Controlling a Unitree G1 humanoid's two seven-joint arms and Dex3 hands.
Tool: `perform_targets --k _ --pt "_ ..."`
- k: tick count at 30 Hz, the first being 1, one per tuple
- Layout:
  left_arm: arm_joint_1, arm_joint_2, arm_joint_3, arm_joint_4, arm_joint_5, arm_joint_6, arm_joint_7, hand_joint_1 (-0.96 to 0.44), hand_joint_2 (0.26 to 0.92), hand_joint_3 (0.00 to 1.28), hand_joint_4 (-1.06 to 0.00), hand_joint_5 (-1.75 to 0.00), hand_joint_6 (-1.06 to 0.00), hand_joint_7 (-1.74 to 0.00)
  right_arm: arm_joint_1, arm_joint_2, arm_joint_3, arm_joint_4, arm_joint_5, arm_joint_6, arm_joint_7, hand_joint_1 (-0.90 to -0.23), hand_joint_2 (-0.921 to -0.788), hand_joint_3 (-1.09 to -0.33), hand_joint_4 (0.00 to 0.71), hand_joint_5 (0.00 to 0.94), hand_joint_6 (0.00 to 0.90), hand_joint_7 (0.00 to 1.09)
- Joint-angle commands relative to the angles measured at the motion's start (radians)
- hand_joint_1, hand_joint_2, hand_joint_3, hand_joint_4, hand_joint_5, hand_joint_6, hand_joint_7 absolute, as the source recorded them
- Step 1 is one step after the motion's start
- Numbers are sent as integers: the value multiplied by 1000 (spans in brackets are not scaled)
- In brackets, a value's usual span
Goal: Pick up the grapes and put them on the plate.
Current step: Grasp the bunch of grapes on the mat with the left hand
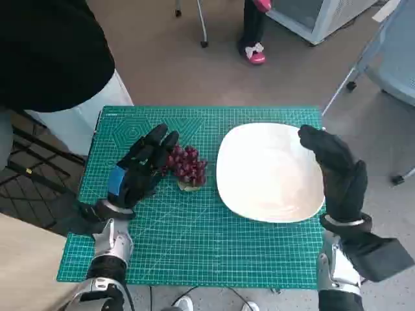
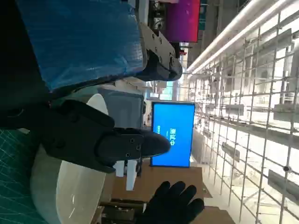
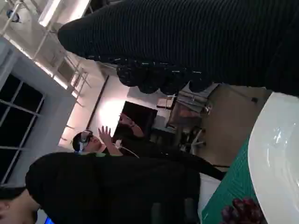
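Head view: I see the grapes [image 1: 187, 167] lying on the green mat [image 1: 194, 240], centre-left of the frame, just left of the plate [image 1: 269, 175] and not on it. The bunch is dark red with a pale bit at its lower edge. My left hand [image 1: 139, 170] sits at the left side of the bunch, fingers pointing up-right, tips well above the grapes; it does not grip them. Fingers look apart, nothing lifted. Blue tape shows on its back.

My right hand [image 1: 337, 170] hovers at the right rim of the plate, right of frame, fingers loosely bent toward the plate, holding nothing, released.

The plate is white, round, bare, centre-right on the mat. The mat covers the bench.

Left wrist view: blue-taped back of the left hand [image 2: 79, 42] fills the upper left, black fingers [image 2: 103, 140] reach across the middle with the plate [image 2: 60, 186] pale behind them; grapes are not seen here. The gloved right hand [image 2: 170, 205] shows at the bottom centre, fingers spread. A blue screen [image 2: 172, 135] sits mid-frame.

Right wrist view: glove [image 3: 196, 42] as a dark band along the top, plate [image 3: 273, 154] at the right edge, grapes [image 3: 243, 212] at the bottom right on the mat [image 3: 229, 186]. A person [image 3: 117, 186] in black fills the lower left.

Head view, upper frame: a person's pink shoe [image 1: 255, 53] on the floor.
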Motion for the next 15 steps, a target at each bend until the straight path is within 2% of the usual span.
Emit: perform_targets --k 1,15 --pt "-3 1 2 10 4 -13 8 -602 921 327 -300 -4 -484 -6 -2 -2 -4 18 8 5 11 -626 -921 -871 381 2 70 366" --pt "-7 -1 -1 8 4 -4 15 -601 921 320 -316 -8 -494 -9 -2 -5 -6 15 17 9 22 -626 -921 -871 381 2 72 362"
